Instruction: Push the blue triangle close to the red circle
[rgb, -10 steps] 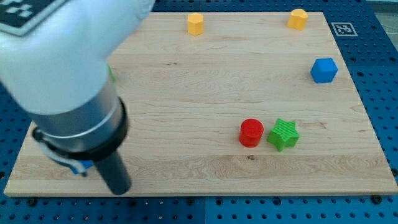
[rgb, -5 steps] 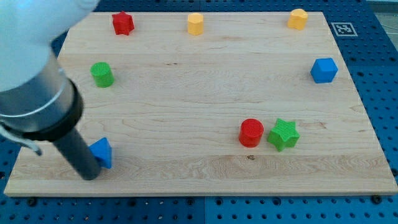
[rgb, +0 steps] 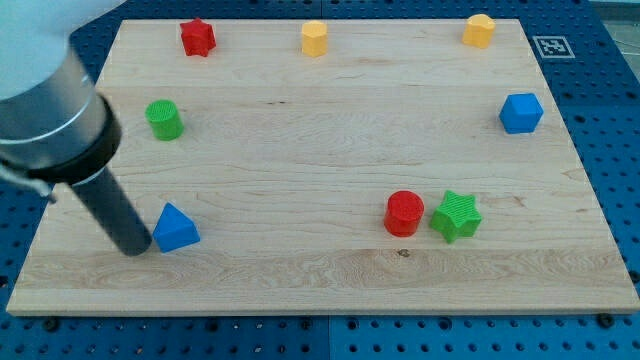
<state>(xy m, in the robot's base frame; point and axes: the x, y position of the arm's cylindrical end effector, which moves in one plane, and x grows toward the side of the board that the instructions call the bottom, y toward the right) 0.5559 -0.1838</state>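
The blue triangle (rgb: 176, 228) lies on the wooden board near the view's bottom left. My tip (rgb: 136, 248) rests on the board just left of it, touching or almost touching its left side. The red circle (rgb: 404, 213) sits at the lower right of the board, far to the right of the triangle. A green star (rgb: 456, 216) stands right beside the red circle on its right.
A green cylinder (rgb: 163, 119) sits at the left, a red star (rgb: 198, 37) at the top left, a yellow cylinder (rgb: 315, 38) at the top middle, a yellow block (rgb: 479, 30) at the top right, a blue cube (rgb: 521, 112) at the right edge.
The arm has swung left and up, uncovering the left of the board. My tip has gone to the triangle's left side, and the triangle has shifted slightly right and up.
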